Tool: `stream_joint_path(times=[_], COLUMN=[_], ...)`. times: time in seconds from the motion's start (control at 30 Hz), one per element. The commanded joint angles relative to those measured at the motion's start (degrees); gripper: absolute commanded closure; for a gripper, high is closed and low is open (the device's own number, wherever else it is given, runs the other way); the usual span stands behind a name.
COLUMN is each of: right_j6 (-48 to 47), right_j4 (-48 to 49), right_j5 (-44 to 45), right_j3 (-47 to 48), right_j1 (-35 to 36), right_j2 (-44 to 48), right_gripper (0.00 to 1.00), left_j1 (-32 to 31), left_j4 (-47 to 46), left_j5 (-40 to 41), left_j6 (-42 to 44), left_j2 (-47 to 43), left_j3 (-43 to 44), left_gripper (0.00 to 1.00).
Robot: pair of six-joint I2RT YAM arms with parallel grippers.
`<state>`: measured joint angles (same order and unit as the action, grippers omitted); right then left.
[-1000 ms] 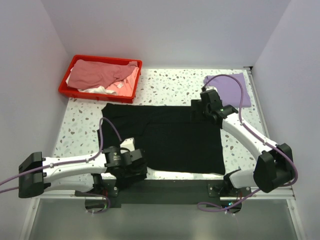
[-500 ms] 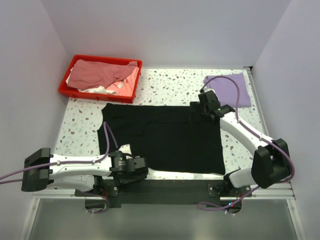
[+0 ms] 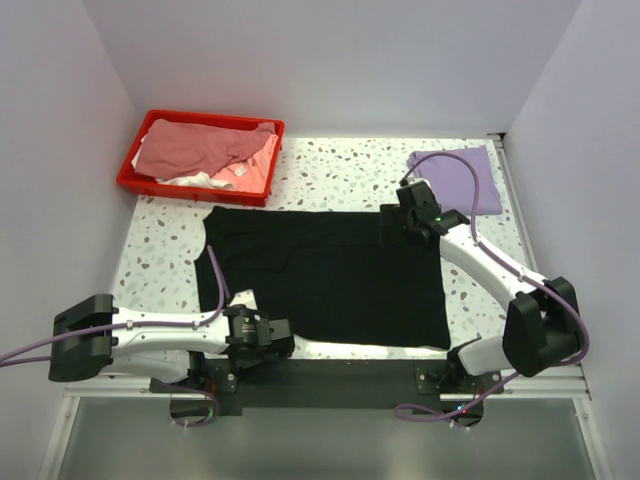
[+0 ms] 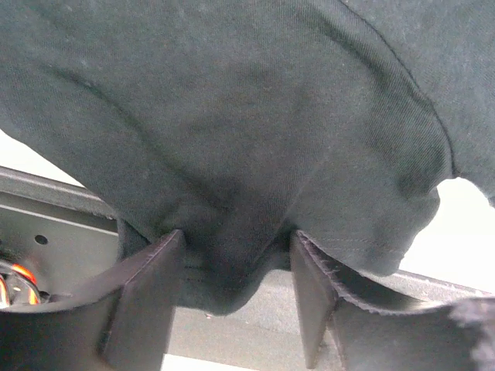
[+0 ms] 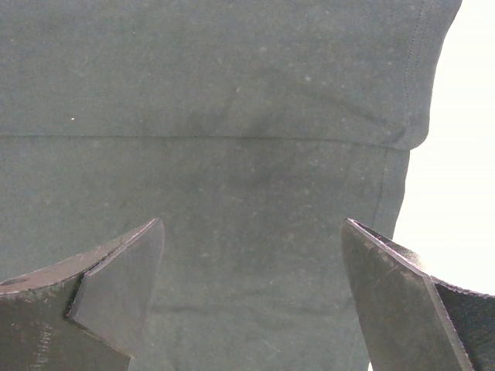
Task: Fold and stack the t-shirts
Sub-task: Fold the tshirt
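The black t-shirt (image 3: pixel 340 275) lies spread flat across the middle of the table. My left gripper (image 3: pixel 262 338) is at its near left corner by the table's front edge. In the left wrist view it (image 4: pixel 236 270) is closing on a bunch of the black cloth (image 4: pixel 232 154), which fills the gap between the fingers and shows pull lines. My right gripper (image 3: pixel 395 225) hovers open over the shirt's far right corner. In the right wrist view it (image 5: pixel 251 263) has flat black cloth (image 5: pixel 232 93) under wide-apart fingers. A folded light purple t-shirt (image 3: pixel 462 178) lies at the far right.
A red plastic bin (image 3: pixel 130 170) at the far left holds a dusty pink shirt (image 3: pixel 195 148) and white cloth (image 3: pixel 190 180). The dark metal frame (image 4: pixel 46 224) runs along the table's front edge under my left gripper. White walls close in both sides.
My left arm has drawn back and lowered toward the table's front edge at the shirt's near left corner. My right gripper has stayed still at the far right corner.
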<state>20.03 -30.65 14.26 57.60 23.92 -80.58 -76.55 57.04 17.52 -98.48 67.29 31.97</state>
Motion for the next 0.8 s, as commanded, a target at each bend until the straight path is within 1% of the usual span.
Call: stream_joint_path(times=[0.0,0.13,0.27,0.37,0.43,0.47,0.53,0.57,0.63,0.67,0.73,0.77], right_j6=[0.45,0.36,0.53,0.8,1.24,1.41,1.94,2.38,2.82,3.34,5.97,7.2], right_j4=[-0.2,-0.2,-0.37,-0.81,-1.86,-2.13,-3.18,-3.62,-5.02,-5.9,-9.49,-10.99], right_j5=[1.56,1.65,1.65,2.08,3.13,3.75,4.72,5.24,5.86,7.0,8.5,8.94], right_j3=[-0.39,-0.39,-0.21,-0.39,-0.65,-0.91,-1.53,-2.23,-2.93,-3.63,-4.34,-5.04], right_j1=[-0.19,-0.28,-0.19,-0.28,-0.19,-0.19,-0.19,-0.28,-0.19,-0.28,-0.28,-0.19], right_j2=[0.33,0.07,-0.19,0.07,0.42,1.2,2.17,3.22,4.63,5.25,7.97,9.11], right_gripper=[0.01,0.01,0.01,0.01,0.01,0.01,0.01,0.01,0.01,0.01,0.01,0.01], left_j1=[0.35,0.53,0.53,0.53,0.53,0.53,0.53,0.53,0.62,0.62,0.7,0.7], left_j4=[-0.7,-0.43,0.53,1.58,2.81,3.25,4.31,4.31,3.88,3.87,4.05,4.05], left_j5=[1.11,0.59,0.41,0.41,1.11,1.38,2.08,2.34,2.43,2.43,2.52,2.61], left_j6=[-0.49,-0.14,-0.14,0.56,0.92,0.92,1.27,1.53,1.62,1.79,2.24,2.32], left_j2=[1.88,2.59,2.32,2.41,2.5,2.41,2.41,2.32,2.41,2.24,1.97,1.71], left_j3=[-0.59,-0.24,0.55,1.61,2.74,3.19,3.89,3.89,3.89,3.89,4.16,4.16], left_gripper=[0.44,0.55,0.57,0.62,0.67,0.73,0.8,0.86,0.9,0.95,1.0,1.0])
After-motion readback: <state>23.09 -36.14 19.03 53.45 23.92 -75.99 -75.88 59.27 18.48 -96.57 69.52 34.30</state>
